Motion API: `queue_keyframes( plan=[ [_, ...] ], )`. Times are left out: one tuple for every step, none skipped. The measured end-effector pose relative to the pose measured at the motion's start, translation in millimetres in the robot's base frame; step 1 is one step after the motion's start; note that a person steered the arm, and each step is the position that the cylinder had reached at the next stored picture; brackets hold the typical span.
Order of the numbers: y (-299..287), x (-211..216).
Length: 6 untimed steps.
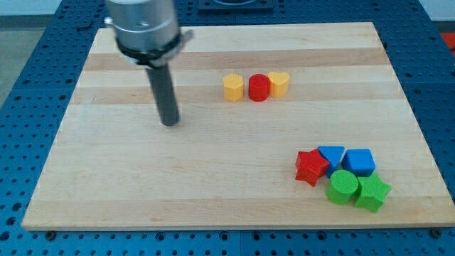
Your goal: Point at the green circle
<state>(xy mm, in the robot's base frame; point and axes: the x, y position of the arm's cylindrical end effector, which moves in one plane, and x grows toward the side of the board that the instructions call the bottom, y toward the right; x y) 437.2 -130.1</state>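
Tip (169,123) rests on the bench (106,178), upper left of the view, well apart from all blocks. No pincer on this arm, only a plain rod.

Green circle (343,186) lies lower right, in a tight cluster: red star (311,167) just to its left, green star (372,193) touching on its right, two blue blocks (331,156) (360,161) directly above.

Top centre: a row of yellow block (233,87), red cylinder (259,87), yellow heart (279,83), side by side. Bare board lies between tip and cluster.

Green circle (343,186) and green star (373,193), pale striped wooden board (106,185), blue pegboard (21,43).
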Motion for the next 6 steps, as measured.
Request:
queue_keyframes(
  plan=[
    [-9.9,16.1],
    [1.1,92.4],
    [40.3,133.1],
    [98.2,147.6],
    [148.6,151.7],
    [177.8,151.7]
  ],
)
